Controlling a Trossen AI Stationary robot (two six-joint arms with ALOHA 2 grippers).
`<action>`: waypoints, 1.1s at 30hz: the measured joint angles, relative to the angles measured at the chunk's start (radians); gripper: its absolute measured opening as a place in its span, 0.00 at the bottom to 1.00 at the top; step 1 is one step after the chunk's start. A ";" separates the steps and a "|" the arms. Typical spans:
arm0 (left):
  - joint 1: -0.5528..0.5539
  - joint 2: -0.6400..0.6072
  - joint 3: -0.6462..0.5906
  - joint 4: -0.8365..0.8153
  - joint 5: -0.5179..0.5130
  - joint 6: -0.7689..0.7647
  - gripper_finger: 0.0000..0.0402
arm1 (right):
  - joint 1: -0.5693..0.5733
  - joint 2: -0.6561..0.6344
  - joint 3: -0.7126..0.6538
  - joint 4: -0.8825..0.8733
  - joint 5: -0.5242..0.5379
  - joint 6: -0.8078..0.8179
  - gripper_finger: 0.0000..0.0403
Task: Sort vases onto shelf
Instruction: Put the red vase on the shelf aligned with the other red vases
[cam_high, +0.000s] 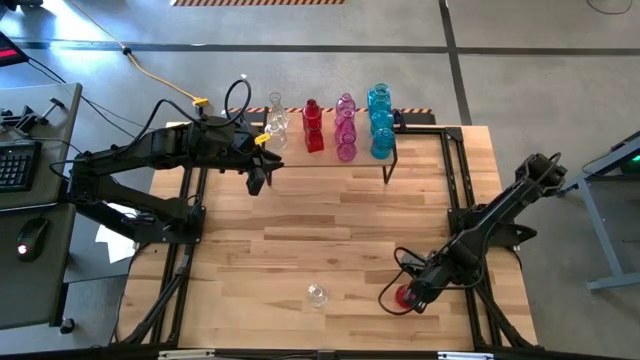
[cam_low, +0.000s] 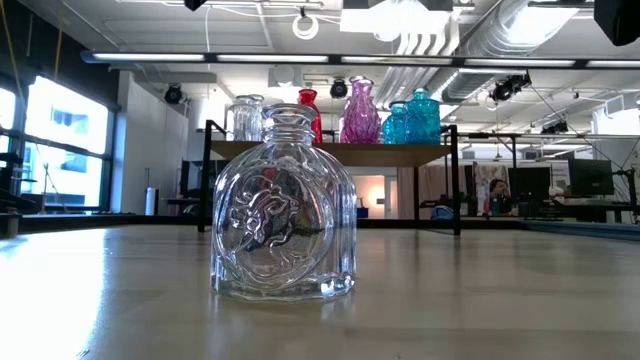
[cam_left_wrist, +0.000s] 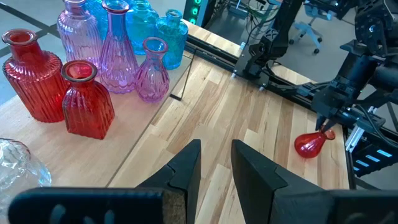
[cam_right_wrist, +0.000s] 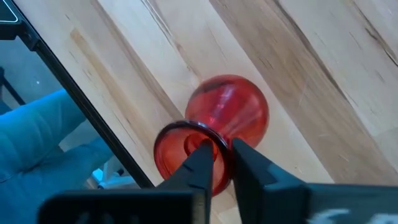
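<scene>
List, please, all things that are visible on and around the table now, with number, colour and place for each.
clear vases: at least two, clear glass, at the left end of the shelf
red vases: two, red, on the shelf beside the clear ones
pink vases: three, pink, on the shelf between red and blue
blue vases: at least three, blue, at the right end of the shelf
shelf: one, light wood on black legs, at the table's far edge
clear vase: one, clear, alone on the table near the front edge
red vase: one, red, on the table at front right
table: one, light wood slats
left gripper: one, dark, near the shelf's left end, holding nothing
right gripper: one, dark, fingers at the red vase's rim
</scene>
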 joint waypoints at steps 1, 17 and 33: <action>0.000 0.000 0.000 0.000 0.000 0.000 0.20 | -0.001 0.000 0.000 0.000 0.000 0.000 0.05; 0.000 0.000 0.000 0.000 0.000 0.000 0.20 | -0.047 -0.002 0.000 0.002 -0.038 -0.011 0.00; 0.000 0.000 0.000 0.000 -0.001 0.135 0.20 | -0.141 -0.003 0.013 0.019 -0.090 -0.074 0.00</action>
